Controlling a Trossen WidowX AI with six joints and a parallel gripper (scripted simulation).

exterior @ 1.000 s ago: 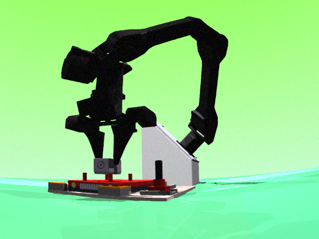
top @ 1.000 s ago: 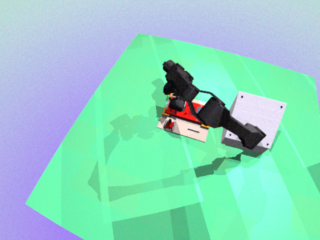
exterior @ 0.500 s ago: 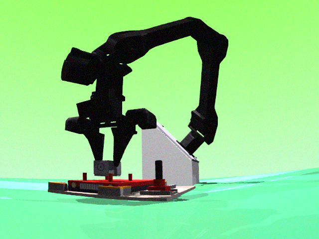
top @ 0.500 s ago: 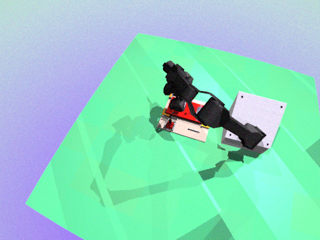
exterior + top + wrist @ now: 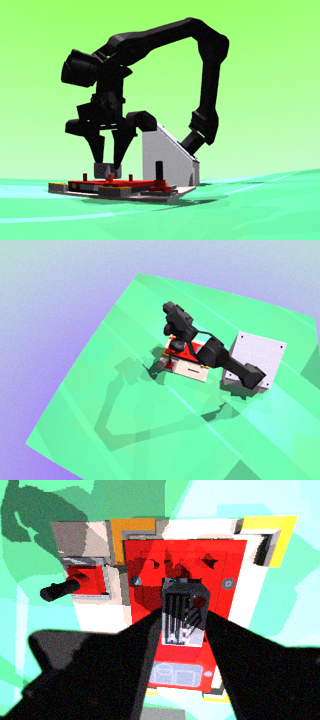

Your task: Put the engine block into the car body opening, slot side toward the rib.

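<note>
1. One block (image 5: 107, 170) (image 5: 184, 614), above one red car body (image 5: 188, 351) (image 5: 124, 183) (image 5: 142, 595), not seated.
2. One gripper (image 5: 109, 165) (image 5: 182, 613), part-open, its two fingers clamped on the block.
3. One arm (image 5: 214, 352) (image 5: 209, 77), arched, gripper pointing down.
4. One pale board (image 5: 192, 371) (image 5: 152, 198) (image 5: 102, 615) carries the car body and one red piece (image 5: 169, 365) (image 5: 159, 185) (image 5: 92, 580) with a black upright handle (image 5: 159, 170) (image 5: 59, 589).
</note>
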